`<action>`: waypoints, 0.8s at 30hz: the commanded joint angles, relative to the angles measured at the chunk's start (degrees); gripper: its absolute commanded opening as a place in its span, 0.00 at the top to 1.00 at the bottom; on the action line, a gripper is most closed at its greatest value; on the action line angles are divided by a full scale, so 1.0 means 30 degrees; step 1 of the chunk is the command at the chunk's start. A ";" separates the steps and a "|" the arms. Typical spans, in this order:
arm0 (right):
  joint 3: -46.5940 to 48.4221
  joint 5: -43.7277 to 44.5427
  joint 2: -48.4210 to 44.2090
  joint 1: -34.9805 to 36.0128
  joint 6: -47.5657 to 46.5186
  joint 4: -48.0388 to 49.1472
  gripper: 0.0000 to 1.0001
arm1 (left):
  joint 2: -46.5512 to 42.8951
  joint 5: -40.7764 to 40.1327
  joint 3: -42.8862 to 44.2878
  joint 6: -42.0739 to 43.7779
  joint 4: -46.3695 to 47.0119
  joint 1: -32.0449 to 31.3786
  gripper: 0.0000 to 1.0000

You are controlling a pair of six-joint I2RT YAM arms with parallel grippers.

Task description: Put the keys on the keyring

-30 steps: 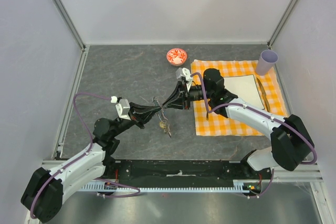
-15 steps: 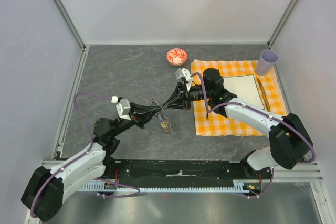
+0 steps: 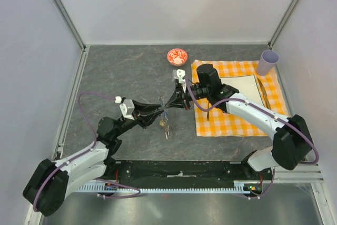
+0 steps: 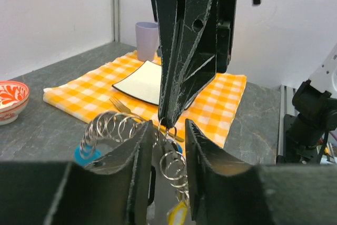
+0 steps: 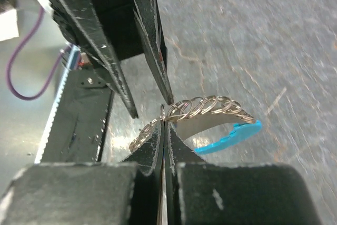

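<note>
- Left wrist camera: the left hand [image 4: 168, 125] has its fingers apart, and a string of small metal rings hangs in the gap between them. I cannot tell whether the fingers press on those rings.
- Just left of that gap the keyring [image 4: 113, 126] arcs out as a coil of wire loops. Its light-blue strip [image 4: 83, 155] sits at the near-left end.
- Right wrist camera: the right hand [image 5: 164, 127] has its fingers pressed together on the keyring's wire, along the coil away from the strip. The left hand's two tips point in from the opposite side, and one touches the coil right beside that pinch.
- Top external camera: the two hands meet tip to tip over the grey desk [image 3: 121, 77], left of the orange checked cloth [image 3: 231, 122]. The keys [image 3: 165, 125] hang just on the near side of that meeting point.
</note>
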 commanded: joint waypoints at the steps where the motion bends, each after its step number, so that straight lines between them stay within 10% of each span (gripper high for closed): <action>1: 0.3073 0.3598 -0.0218 0.0063 -0.5175 -0.6989 1.00 | 0.0888 -0.0590 -0.0572 0.2219 0.2026 -0.0097 0.58; 13: 0.6388 1.1954 0.1099 0.2112 -0.9895 -1.4582 1.00 | 0.4054 0.1166 -0.0430 0.6055 0.2854 -0.0039 0.48; 24: 0.9463 1.2659 0.2856 0.3636 -1.2271 -1.7368 1.00 | 0.4929 0.3509 0.0800 0.7410 0.2118 -0.0010 0.49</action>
